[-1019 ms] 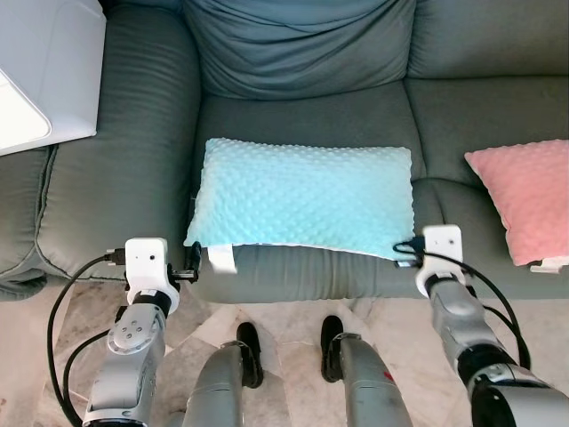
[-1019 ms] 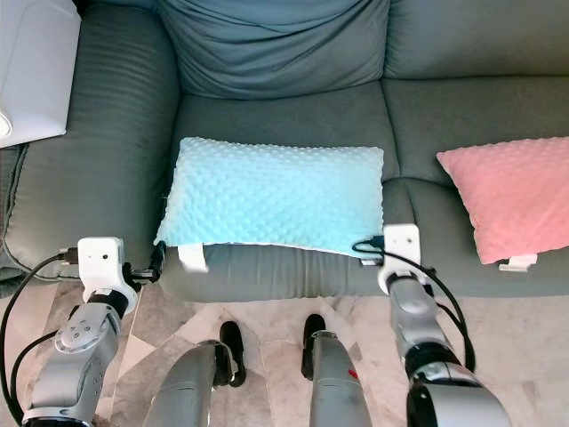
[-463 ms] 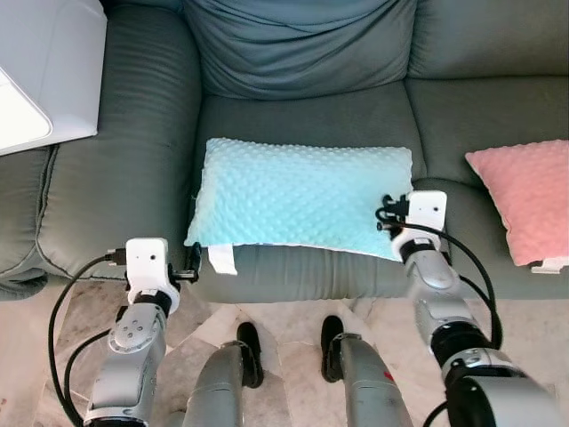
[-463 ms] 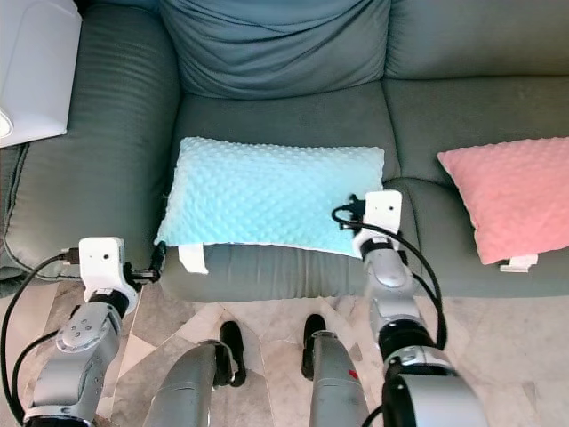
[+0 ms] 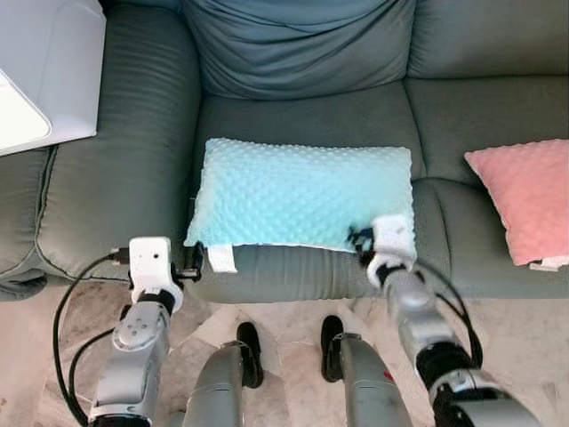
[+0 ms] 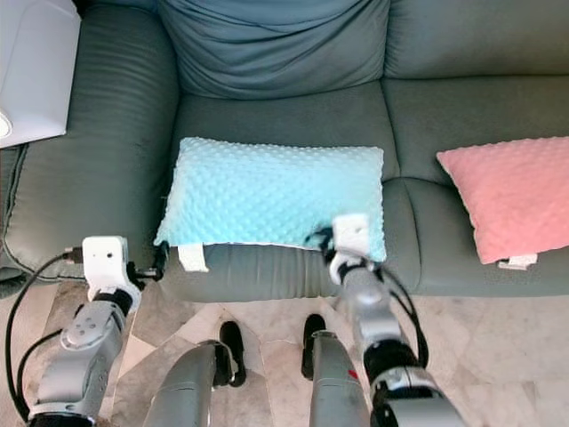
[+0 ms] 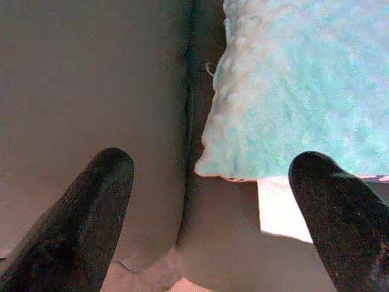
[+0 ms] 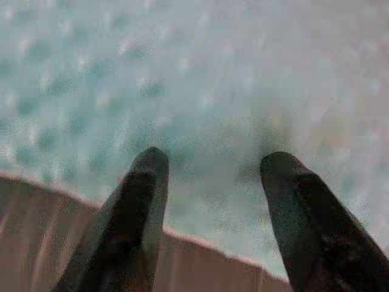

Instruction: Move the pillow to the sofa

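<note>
A light blue dotted pillow [image 5: 302, 196] lies flat on the left seat of the grey sofa [image 5: 133, 169], its front edge reaching the seat's front. My left gripper [image 5: 190, 267] is low at the pillow's front left corner, open, with that corner [image 7: 243, 140] between and beyond its fingers. My right gripper [image 5: 359, 240] is at the pillow's front right edge. In the right wrist view its two black fingers [image 8: 143, 201] stand apart just over the blue fabric [image 8: 182, 73], holding nothing.
A pink pillow [image 5: 524, 200] lies on the right seat. A white object [image 5: 44, 71] rests on the sofa's left arm. My legs and feet [image 5: 249, 342] stand on the marble floor close to the sofa front.
My right arm has swung left, from beside the pillow's right end to its front right edge. The left arm has barely moved. The pillow lies as before.
</note>
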`<state>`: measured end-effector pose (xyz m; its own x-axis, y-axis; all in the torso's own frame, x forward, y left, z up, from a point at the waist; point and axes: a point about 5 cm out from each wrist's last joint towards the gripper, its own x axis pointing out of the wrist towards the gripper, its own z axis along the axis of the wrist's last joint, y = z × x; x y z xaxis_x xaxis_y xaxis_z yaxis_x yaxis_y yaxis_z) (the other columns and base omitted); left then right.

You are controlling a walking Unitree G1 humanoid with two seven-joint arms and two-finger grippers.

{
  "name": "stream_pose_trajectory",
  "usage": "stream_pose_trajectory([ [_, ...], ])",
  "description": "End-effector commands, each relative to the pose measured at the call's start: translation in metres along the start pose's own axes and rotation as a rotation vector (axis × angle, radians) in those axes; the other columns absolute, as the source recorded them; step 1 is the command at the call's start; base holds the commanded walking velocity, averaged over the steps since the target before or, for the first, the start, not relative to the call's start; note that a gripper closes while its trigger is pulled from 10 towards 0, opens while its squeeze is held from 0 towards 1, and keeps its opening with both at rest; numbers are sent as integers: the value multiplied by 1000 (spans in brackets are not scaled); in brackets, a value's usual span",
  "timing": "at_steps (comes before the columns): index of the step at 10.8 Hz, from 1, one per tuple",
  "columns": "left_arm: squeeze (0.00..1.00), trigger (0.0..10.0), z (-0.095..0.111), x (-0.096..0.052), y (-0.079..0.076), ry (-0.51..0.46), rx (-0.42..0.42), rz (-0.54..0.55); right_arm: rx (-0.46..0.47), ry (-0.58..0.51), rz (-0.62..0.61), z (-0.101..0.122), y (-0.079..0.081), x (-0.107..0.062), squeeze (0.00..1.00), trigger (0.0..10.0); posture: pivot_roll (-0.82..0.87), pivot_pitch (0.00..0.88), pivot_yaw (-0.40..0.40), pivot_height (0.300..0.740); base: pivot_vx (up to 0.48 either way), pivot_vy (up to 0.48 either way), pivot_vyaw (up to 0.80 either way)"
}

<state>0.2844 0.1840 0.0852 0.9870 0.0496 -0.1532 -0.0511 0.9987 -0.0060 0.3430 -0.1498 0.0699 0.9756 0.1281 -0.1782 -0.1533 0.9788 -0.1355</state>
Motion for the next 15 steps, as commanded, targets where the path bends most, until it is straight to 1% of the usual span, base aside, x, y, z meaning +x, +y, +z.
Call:
stream_pose_trajectory([
  [1,0,10000,-16,-7,5,59,5,21,-2,87,-8,-21,-1,-8,1000,10000,-68,447,79,740,0,0,0],
  [2,0,10000,-16,-7,3,59,2,17,-42,117,-26,-26,-8,-10,1000,10000,-69,446,78,740,0,0,0],
  [3,0,10000,-16,-6,3,60,1,18,-75,118,-33,-24,-14,-11,1000,10000,-71,447,77,740,0,0,0],
  [4,0,10000,-17,-6,4,62,1,20,-102,116,-31,-23,-15,-11,1000,10000,-74,445,75,740,0,0,0],
  [6,0,10000,-18,-6,3,66,-3,20,-102,130,-32,-27,-19,-13,1000,10000,-73,442,76,740,0,0,0],
  [7,0,10000,-18,-6,2,65,-5,17,-146,155,-21,-34,-23,-15,1000,10000,-70,441,76,740,0,0,0],
  [8,0,10000,-18,-6,2,64,-5,17,-157,177,-31,-38,-26,-17,1000,10000,-64,442,78,740,0,0,0],
  [9,0,10000,-17,-6,3,64,-3,18,-190,197,-57,-39,-34,-17,1000,10000,-59,445,81,740,0,0,0],
  [10,0,10000,-17,-6,4,64,-1,21,-242,199,-78,-38,-40,-17,1000,10000,-57,450,83,740,0,0,0],
  [11,0,10000,-17,-7,5,64,0,21,-255,204,-96,-38,-44,-17,1000,10000,-55,451,85,740,0,0,0],
  [12,0,10000,-17,-7,3,66,-1,18,-277,181,-128,-35,-51,-17,1000,10000,-49,456,88,740,0,0,0],
  [13,0,10000,-17,-7,2,66,-2,16,-254,161,-131,-33,-51,-17,1000,10000,-49,456,88,740,0,0,0],
  [14,0,10000,-16,-7,1,66,-2,15,-212,149,-115,-33,-50,-16,169,10000,-44,458,91,740,0,0,0],
  [15,0,10000,-16,-7,1,64,-1,14,-167,129,-110,-31,-48,-16,0,10000,-35,460,94,740,0,0,0],
])
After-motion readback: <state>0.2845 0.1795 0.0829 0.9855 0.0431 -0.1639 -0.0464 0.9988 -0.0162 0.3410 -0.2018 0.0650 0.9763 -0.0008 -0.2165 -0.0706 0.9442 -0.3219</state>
